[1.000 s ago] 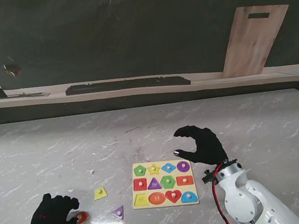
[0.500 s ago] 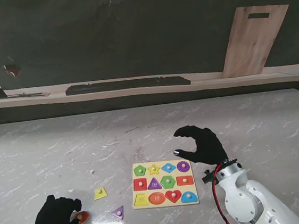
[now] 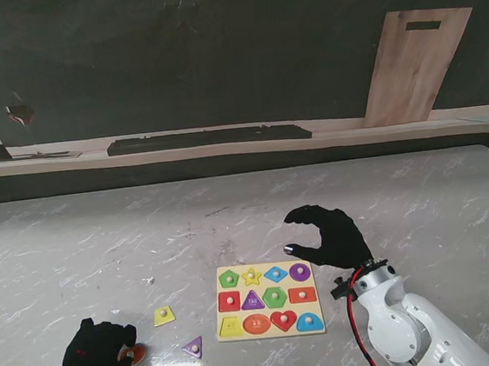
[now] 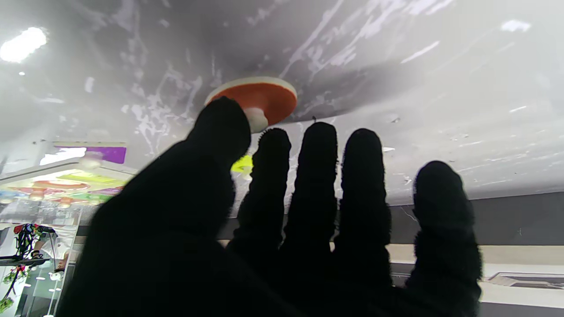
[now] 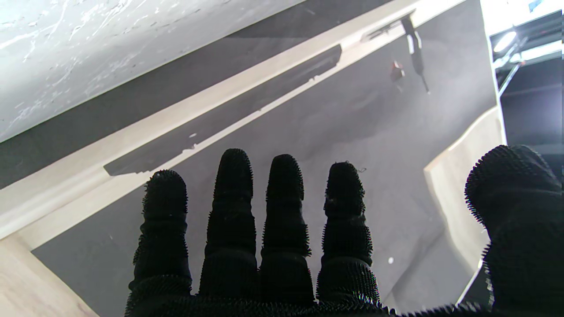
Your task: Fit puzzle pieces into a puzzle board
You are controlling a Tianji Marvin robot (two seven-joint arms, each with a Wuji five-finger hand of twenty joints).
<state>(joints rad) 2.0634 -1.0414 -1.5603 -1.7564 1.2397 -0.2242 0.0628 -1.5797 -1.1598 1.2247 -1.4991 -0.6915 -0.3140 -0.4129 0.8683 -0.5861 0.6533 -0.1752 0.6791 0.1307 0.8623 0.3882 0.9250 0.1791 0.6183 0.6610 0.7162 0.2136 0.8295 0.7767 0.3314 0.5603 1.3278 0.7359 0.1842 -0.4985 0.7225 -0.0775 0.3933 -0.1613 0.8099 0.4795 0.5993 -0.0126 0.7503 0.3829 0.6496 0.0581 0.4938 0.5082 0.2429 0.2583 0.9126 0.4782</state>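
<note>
Marbled grey-white bench (image 3: 386, 194) spreads beneath a dark wall, with a pale ledge along its far edge carrying a long black bar (image 3: 209, 139) and a leaning wooden board (image 3: 416, 64) at far right. At near left, the black-gloved left hand (image 3: 98, 349) rests low over an orange round piece (image 3: 136, 353), which lies flat on the bench; the wrist view shows the thumb (image 4: 222, 127) touching the piece's small white knob (image 4: 256, 119) while the other four fingers stand straight and slightly apart, closed on nothing. Just right of it lie a yellow piece (image 3: 163, 315) and, nearer, a purple triangle piece (image 3: 193, 347), both loose on the bench and apart from each other. Right of these, the puzzle board (image 3: 268, 299) sits flat near the centre, its three rows filled with coloured shapes but for three empty slots. Over the board's far right corner hangs the right hand (image 3: 329, 235), raised off the bench, fingers curled forward yet spread, thumb held wide, holding nothing.
</note>
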